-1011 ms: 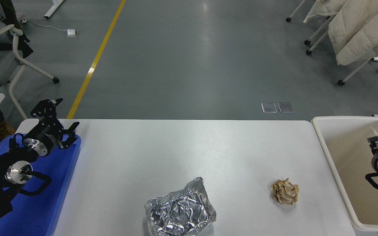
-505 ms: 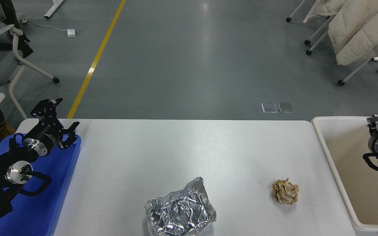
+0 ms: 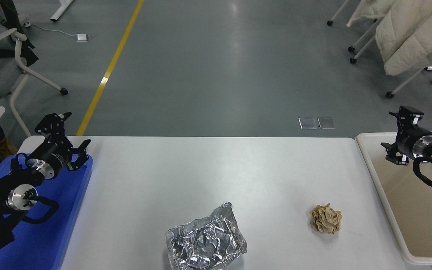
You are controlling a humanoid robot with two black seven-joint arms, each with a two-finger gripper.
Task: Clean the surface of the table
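Left arm: parked at the lower left over the blue tray [image 3: 71,225]; left gripper [image 3: 63,140] spread wide, holding nothing.
Table surface [image 3: 201,176]: fills the middle, between the tray and the bin, not yet cleared.
Crumpled foil [image 3: 205,242]: lies near the front edge, centre.
Paper ball [image 3: 325,219]: sits right of the foil, well apart from it.
Bin [image 3: 379,195]: cream, just beside the table's right end.
Right gripper [image 3: 399,137]: has risen out of the bin and now hangs above its far left rim, jaws apart and empty.
Meaning: the arm seems free for another pickup; two pieces remain, the paper ball the nearer.
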